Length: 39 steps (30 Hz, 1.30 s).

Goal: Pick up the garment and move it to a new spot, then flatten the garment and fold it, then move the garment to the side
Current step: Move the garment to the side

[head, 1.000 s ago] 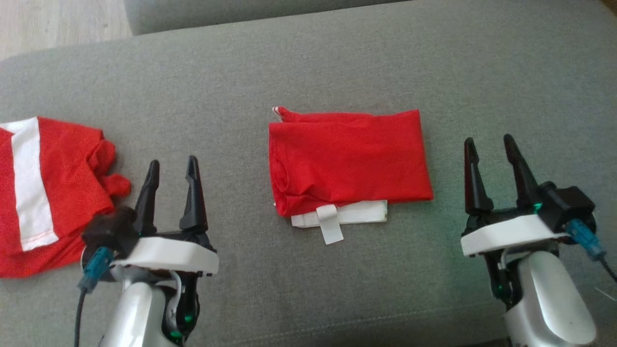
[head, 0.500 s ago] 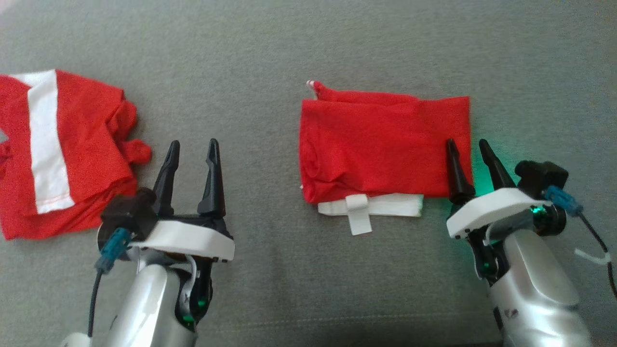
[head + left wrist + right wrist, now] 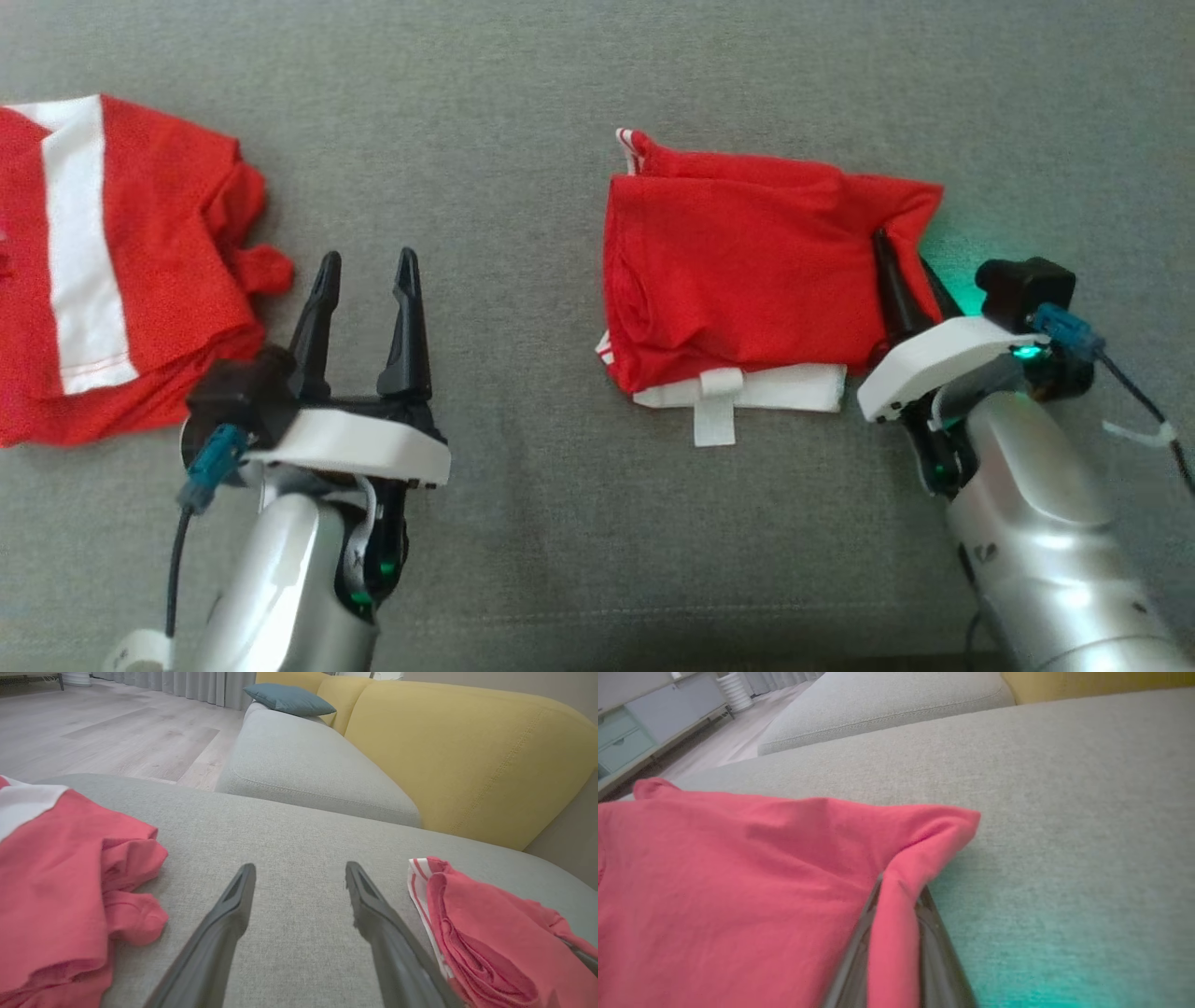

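Observation:
The garment (image 3: pixel 747 271) is red with a white band at its near edge and lies folded on the grey cushion (image 3: pixel 523 140). My right gripper (image 3: pixel 904 271) is shut on its right edge, and the cloth bunches and lifts there. In the right wrist view a ridge of the garment (image 3: pixel 738 882) is pinched inside the right gripper (image 3: pixel 896 891). My left gripper (image 3: pixel 368 266) is open and holds nothing, left of the garment. In the left wrist view the left gripper (image 3: pixel 299 872) points at bare cushion, with the garment (image 3: pixel 490 933) to its right.
A second red garment with a white stripe (image 3: pixel 121 261) lies crumpled at the far left, close to my left fingers. Beyond the cushion are a yellow backrest (image 3: pixel 467 756), a teal pillow (image 3: pixel 289 699) and wooden floor (image 3: pixel 93 728).
The head camera has tipped down. My right gripper has moved in from beside the garment onto its right edge and shut on it, rucking the cloth. The left gripper has stayed open.

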{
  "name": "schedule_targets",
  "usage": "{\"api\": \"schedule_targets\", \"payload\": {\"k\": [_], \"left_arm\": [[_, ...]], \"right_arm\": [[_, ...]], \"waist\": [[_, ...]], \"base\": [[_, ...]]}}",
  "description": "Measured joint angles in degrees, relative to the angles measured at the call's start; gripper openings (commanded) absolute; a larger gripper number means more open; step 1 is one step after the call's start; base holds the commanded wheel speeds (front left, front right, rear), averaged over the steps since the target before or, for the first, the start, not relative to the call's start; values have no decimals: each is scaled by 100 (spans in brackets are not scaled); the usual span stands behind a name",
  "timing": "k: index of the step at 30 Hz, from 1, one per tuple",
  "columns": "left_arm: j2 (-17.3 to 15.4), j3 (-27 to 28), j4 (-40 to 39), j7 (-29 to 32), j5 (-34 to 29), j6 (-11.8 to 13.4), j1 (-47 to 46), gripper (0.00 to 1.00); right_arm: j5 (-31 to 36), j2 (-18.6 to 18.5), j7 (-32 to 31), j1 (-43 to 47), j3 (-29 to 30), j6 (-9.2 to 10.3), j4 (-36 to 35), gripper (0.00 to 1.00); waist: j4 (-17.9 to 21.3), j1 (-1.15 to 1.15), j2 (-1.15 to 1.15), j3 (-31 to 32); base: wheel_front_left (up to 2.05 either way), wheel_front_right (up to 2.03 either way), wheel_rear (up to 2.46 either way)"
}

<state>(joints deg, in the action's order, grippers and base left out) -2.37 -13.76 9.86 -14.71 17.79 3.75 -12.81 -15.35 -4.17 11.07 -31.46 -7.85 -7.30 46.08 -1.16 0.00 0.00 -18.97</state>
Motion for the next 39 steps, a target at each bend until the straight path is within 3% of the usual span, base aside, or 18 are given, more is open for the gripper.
{"api": "schedule_targets", "payload": {"k": [4,12,16,24,34,35,36,39], "left_arm": [[-1,19,-1,0,-19,-3,-103,100],[0,9,-1,0,-23,-22,-258,100],[2,-2,-10,0,-19,-23,-325,100],[7,21,-38,0,43,-23,-348,100],[4,4,-41,0,64,-22,-411,100],[4,5,-37,0,63,-22,-411,100],[4,7,-36,0,63,-22,-411,100],[4,10,-33,0,63,-22,-411,100]], "right_arm": [[202,-275,91,-167,-55,-3,109,0],[461,-1972,103,-756,90,-3,419,0],[535,-2547,105,-1126,212,-3,621,0],[772,-2883,175,-1579,287,-2,793,0],[1177,-2826,265,-1763,803,-2,1040,0],[1174,-2799,275,-1763,829,-2,1057,40],[1174,-2757,288,-1763,840,-2,1055,100],[1129,-2651,308,-1762,887,-2,1059,100]], "waist": [[140,0,0,-34],[306,0,0,-137],[266,0,0,-209],[123,0,0,-374],[82,0,0,-437],[92,0,0,-429],[103,0,0,-419],[129,0,0,-400]], "base": [[0,0,0],[0,0,0],[0,0,0],[0,0,0],[0,0,0],[0,0,0],[0,0,0],[0,0,0]]}}
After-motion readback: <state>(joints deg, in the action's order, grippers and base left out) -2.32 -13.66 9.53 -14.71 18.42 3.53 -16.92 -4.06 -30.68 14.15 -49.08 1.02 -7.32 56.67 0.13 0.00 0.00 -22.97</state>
